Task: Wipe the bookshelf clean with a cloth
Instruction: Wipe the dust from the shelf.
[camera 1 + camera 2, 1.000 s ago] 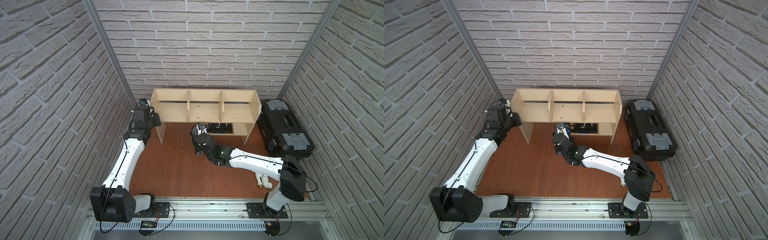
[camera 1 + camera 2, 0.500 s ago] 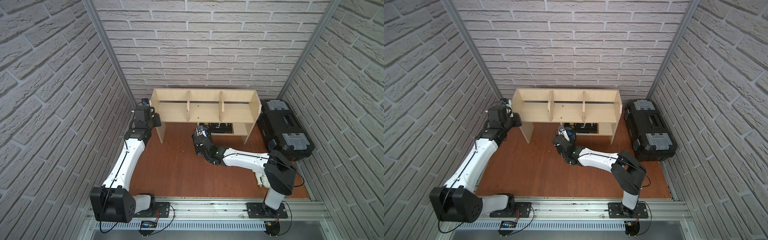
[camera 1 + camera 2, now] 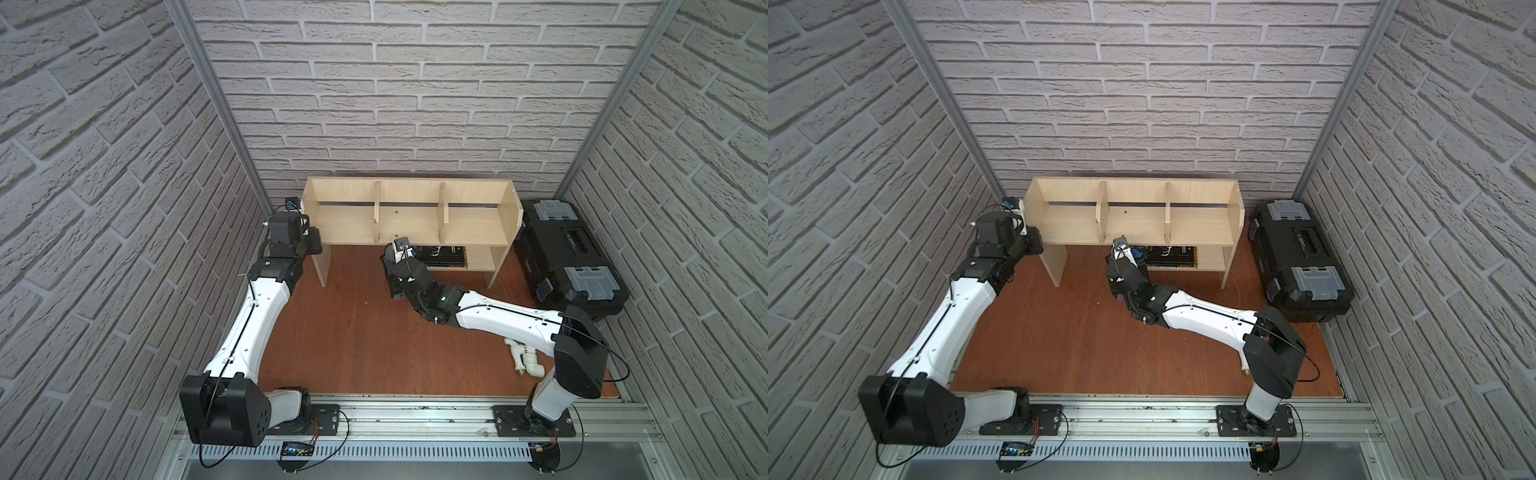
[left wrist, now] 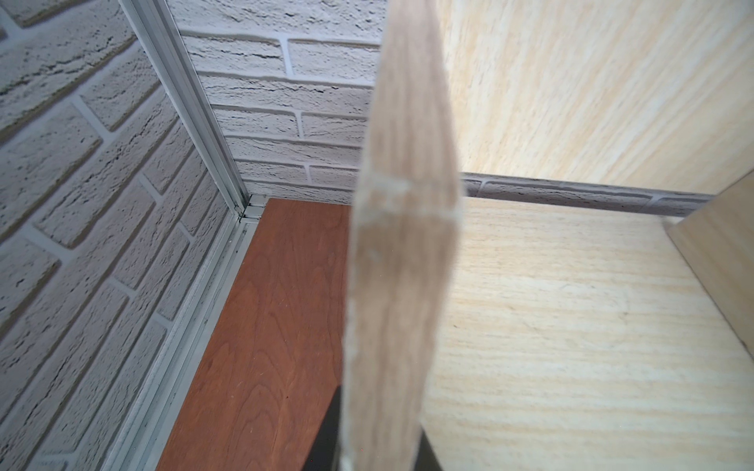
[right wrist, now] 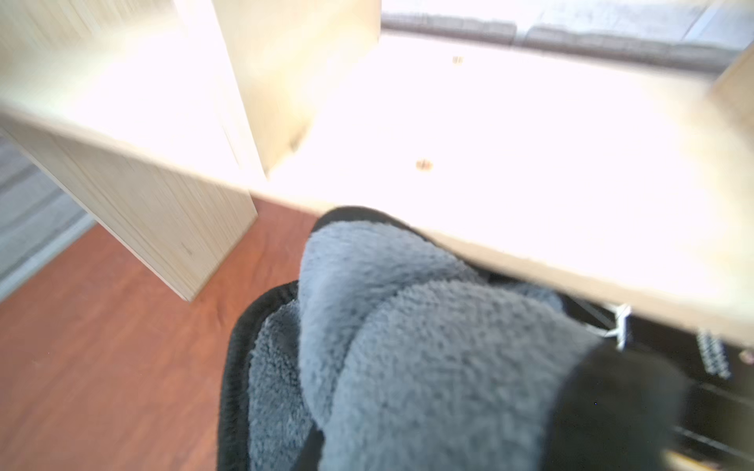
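The light-wood bookshelf (image 3: 409,226) (image 3: 1133,224) stands against the back wall. My left gripper (image 3: 314,243) (image 3: 1034,243) is shut on the front edge of its left side panel (image 4: 400,228), with a dark finger (image 4: 326,440) showing on each side of the board. The right gripper (image 3: 395,253) (image 3: 1125,253) is shut on the cloth (image 5: 408,346), a bunched grey wad with a bit of blue (image 3: 1138,252). It sits at the front edge of the middle compartment, just under the shelf board (image 5: 530,142). The right fingertips are buried in the fabric.
A black toolbox (image 3: 569,257) with grey latches stands right of the bookshelf. A white pipe fitting (image 3: 525,361) lies on the brown floor under the right arm. A dark flat object (image 3: 442,257) rests on the small lower shelf. Brick walls close in on three sides.
The right gripper with the cloth has moved a little up and toward the bookshelf's front edge, its elbow swinging in and back out. The left arm has stayed at the side panel.
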Robot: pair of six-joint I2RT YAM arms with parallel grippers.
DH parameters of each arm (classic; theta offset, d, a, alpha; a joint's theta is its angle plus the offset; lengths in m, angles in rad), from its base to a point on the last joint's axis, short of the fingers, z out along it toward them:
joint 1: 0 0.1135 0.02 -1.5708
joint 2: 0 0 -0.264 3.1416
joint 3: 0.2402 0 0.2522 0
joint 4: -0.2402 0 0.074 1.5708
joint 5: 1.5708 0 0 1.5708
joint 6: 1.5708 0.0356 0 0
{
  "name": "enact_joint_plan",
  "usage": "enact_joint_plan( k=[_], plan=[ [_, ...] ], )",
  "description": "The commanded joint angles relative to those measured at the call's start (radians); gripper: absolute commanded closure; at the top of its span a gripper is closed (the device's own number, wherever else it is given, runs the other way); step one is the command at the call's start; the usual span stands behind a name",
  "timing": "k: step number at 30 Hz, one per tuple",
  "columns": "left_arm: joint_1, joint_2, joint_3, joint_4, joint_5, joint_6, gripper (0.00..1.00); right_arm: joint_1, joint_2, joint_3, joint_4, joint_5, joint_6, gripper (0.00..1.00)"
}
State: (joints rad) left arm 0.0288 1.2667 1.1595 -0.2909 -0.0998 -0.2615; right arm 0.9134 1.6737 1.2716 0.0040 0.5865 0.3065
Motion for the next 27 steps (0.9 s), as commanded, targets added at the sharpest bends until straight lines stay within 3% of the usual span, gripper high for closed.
enact_joint_plan(
  k=[1,5,10,15,21,27],
  plan=[
    [-0.001,-0.024,-0.017,0.041,-0.027,-0.034,0.88,0.003,-0.015,-0.016,0.061,0.02,-0.023,0.97],
    [-0.002,-0.025,-0.021,0.045,-0.027,-0.034,0.89,0.003,0.053,-0.034,0.059,0.006,0.039,0.97],
    [-0.002,-0.026,-0.024,0.045,-0.026,-0.034,0.9,0.014,0.152,-0.07,0.058,-0.11,0.133,0.97],
    [-0.003,-0.028,-0.027,0.049,-0.029,-0.031,0.92,0.047,0.186,-0.137,0.146,-0.049,0.161,0.97],
    [-0.003,-0.027,-0.032,0.052,-0.037,-0.023,0.94,0.028,0.116,-0.234,0.203,0.106,0.123,0.97],
    [-0.004,-0.02,-0.027,0.052,-0.026,-0.025,0.95,-0.119,-0.073,-0.401,0.178,0.002,0.149,0.97]
  ],
)
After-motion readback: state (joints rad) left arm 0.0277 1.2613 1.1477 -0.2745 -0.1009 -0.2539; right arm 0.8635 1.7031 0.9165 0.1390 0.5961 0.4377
